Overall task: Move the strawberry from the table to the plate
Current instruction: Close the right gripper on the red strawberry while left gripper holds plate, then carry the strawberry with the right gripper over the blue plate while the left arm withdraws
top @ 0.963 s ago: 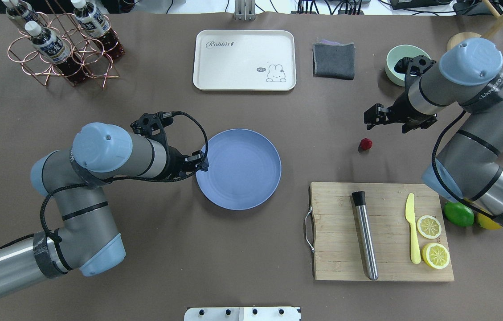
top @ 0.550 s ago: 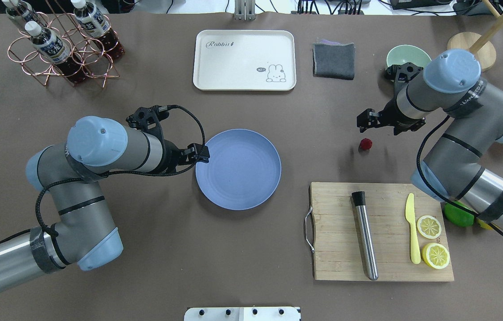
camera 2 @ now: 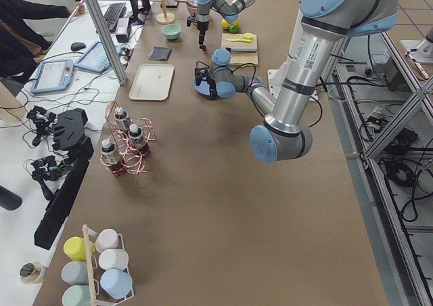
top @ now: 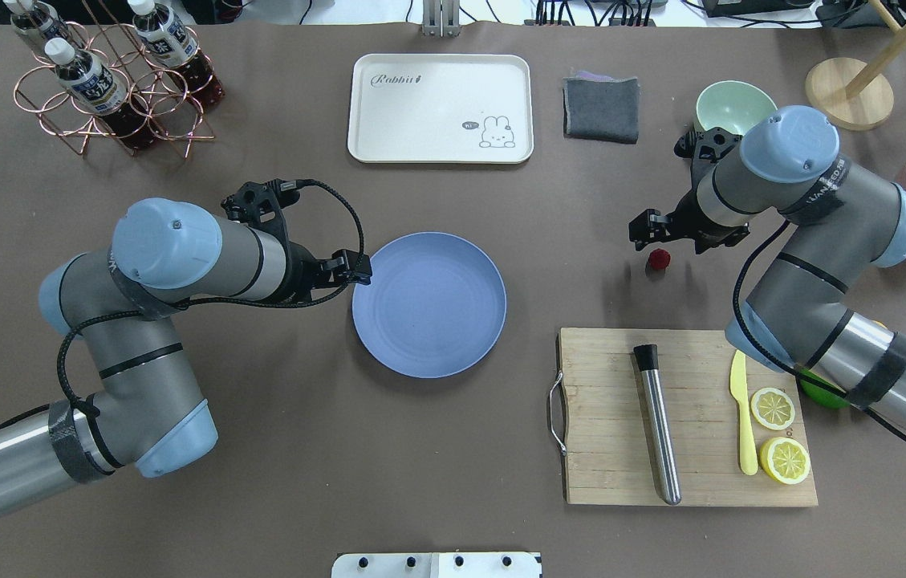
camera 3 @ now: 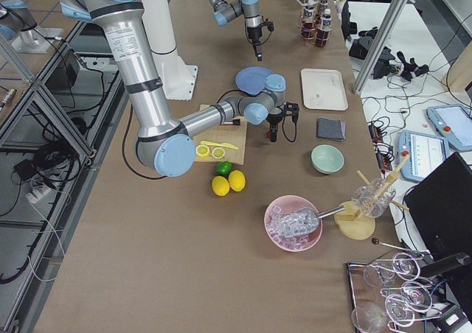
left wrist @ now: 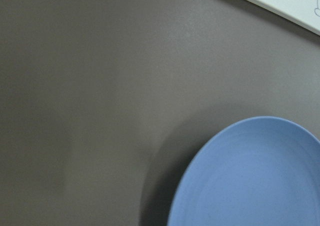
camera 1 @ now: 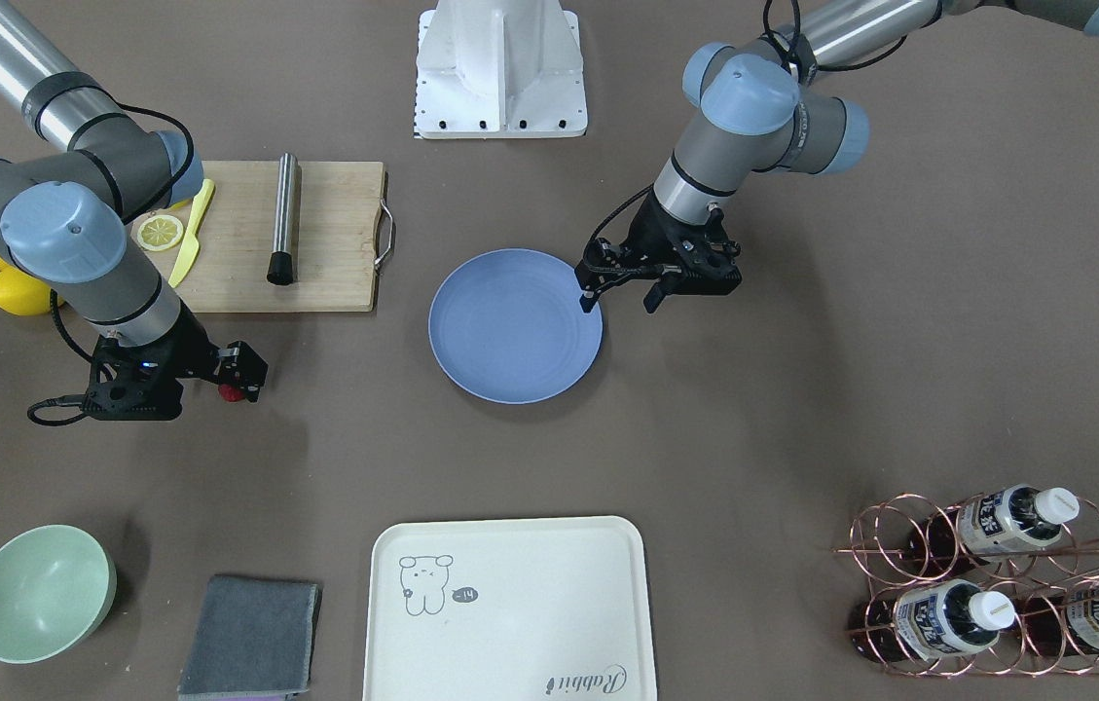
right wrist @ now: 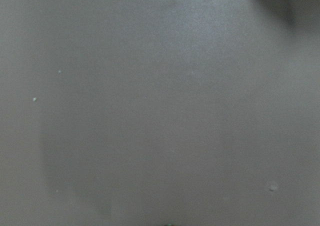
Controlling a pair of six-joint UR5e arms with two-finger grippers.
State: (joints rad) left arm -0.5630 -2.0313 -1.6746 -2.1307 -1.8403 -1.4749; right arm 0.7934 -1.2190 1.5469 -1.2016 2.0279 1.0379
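Observation:
The strawberry (top: 659, 258) is a small dark-red berry lying on the grey-brown table (top: 276, 498), right of the blue plate (top: 428, 305). My right gripper (top: 645, 229) hovers just beyond the berry and a little to its left, and looks open with nothing held. In the front-facing view the strawberry (camera 1: 232, 392) peeks out beside the right gripper (camera 1: 242, 380). My left gripper (top: 355, 270) is open and empty at the plate's left rim; its two fingers (camera 1: 588, 297) stand apart, one at the rim and the other over the table. The left wrist view shows the plate's edge (left wrist: 250, 176) on the table and a bit of the cream tray.
A wooden cutting board (top: 613, 417) at front right carries a steel rod, a yellow knife and two lemon slices. A lime (top: 822, 389) lies under the right arm. At the back are a cream tray (top: 440, 108), a grey cloth (top: 601, 108), a mint bowl (top: 733, 104) and a bottle rack (top: 111, 80).
My right gripper has moved left and closer to the strawberry. The left gripper has slid a little farther back along the plate's left rim. The strawberry has not moved.

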